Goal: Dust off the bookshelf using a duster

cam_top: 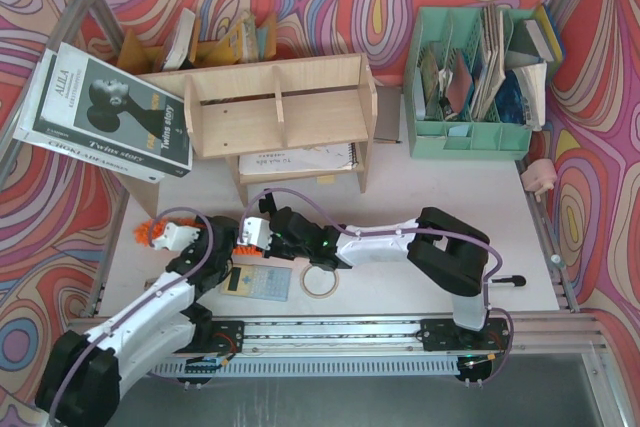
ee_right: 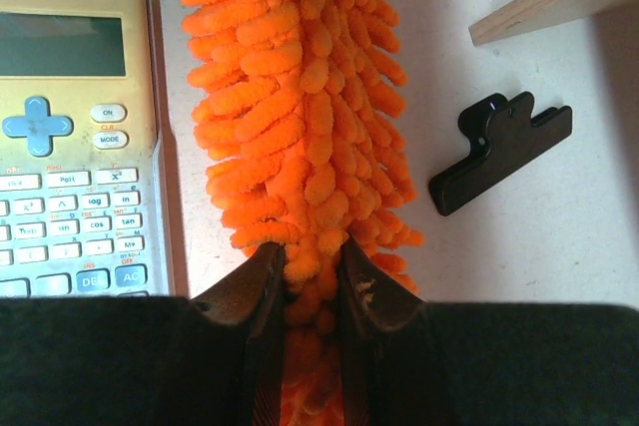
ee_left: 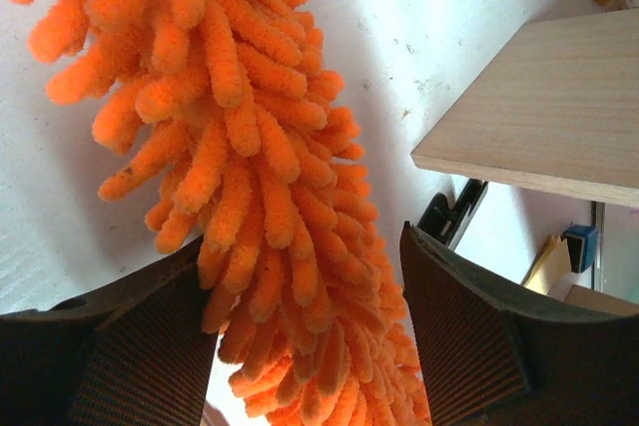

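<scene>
Tabletop (cam_top: 450, 187): duster (ee_right: 290, 117) inside right end effector (ee_right: 308, 258)

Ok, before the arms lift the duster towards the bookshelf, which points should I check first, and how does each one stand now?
1. Right gripper shut on the duster: ok, but it pinches the fluffy head.
2. Left gripper holding: not ok, its jaws stand apart around the fluff.
3. Handle's position: cannot tell, no view shows it.
4. Calculator and black clip out of the way: not ok, both lie near the duster.
5. Bookshelf upper boards bare: ok.
</scene>
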Controlling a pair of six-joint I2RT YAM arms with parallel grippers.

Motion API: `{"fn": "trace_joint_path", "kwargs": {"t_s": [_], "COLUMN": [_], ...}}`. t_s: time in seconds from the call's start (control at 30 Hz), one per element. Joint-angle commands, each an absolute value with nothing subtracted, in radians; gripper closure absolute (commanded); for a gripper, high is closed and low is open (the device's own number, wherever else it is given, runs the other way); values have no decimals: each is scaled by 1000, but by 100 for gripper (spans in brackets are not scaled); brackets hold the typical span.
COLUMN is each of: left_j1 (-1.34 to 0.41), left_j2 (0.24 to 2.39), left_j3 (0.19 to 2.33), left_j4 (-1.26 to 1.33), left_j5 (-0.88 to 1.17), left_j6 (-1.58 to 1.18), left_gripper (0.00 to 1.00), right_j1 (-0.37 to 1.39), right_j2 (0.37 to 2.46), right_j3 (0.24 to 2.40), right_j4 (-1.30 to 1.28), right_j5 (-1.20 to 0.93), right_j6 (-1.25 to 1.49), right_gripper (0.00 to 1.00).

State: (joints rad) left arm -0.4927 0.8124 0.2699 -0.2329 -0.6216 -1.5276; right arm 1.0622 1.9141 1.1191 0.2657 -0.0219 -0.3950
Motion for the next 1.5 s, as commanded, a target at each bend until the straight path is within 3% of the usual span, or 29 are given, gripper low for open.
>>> {"fn": "trace_joint_path", "kwargs": {"t_s": [0.0,0.53,1.0,1.47], "left_j1": [-486,-486,-483,-475], "left_j2": [873,981,604,621], "left_j3": [231,218,151,131], "left_j4": [-124,-9,-288,-198], "left_j5": [-634,-613,-636,-635], "left_j6": [-1539,-1574,-1605,-1581], "left_gripper": [37,46,38,30], "right_j1": [1077,1085,1085,1096], "right_j2": [1864,1858,1862,1825], "right_j3": [1127,1129,1126,1092], "right_j4": [341,377,408,420], "right_j5": [-1,19,51,36], "right_j6": [-378,-346,-293,-299], "right_gripper": [99,100,100,100]}}
